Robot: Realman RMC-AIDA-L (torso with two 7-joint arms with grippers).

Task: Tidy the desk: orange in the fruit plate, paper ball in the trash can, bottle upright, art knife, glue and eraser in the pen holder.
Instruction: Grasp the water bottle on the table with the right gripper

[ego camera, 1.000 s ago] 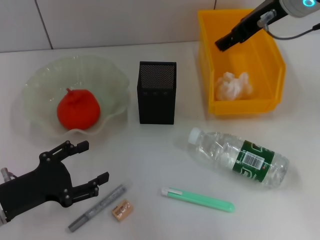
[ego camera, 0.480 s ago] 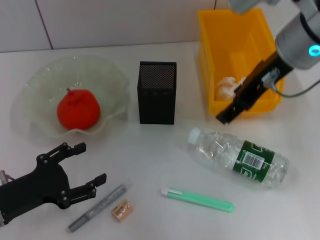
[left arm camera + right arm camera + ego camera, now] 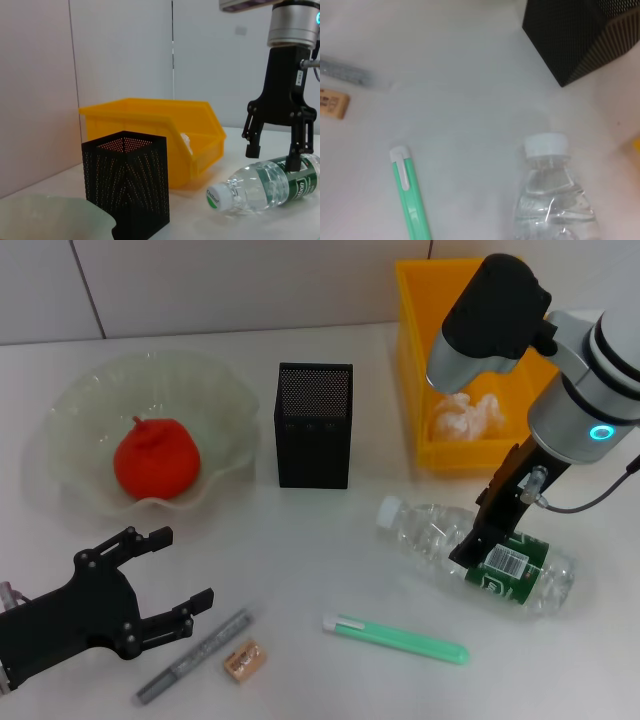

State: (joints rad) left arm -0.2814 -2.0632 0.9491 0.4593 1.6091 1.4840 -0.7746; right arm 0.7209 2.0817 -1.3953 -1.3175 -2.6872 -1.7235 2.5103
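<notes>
The trash can [image 3: 418, 360] sits at the desk's far right with the paper ball [image 3: 467, 416] inside; my right gripper [image 3: 274, 156] hangs spread wide, straddling the bottle [image 3: 470, 552], which lies on its side just below it, one finger at the green label; my left gripper [image 3: 170, 570], splayed, hovers beside the eraser [image 3: 245, 659].

1. A white table [image 3: 300, 530] fills the head view, evenly lit.
2. At 12 o'clock stands a pale panelled wall [image 3: 230, 280] with thin dark seams.
</notes>
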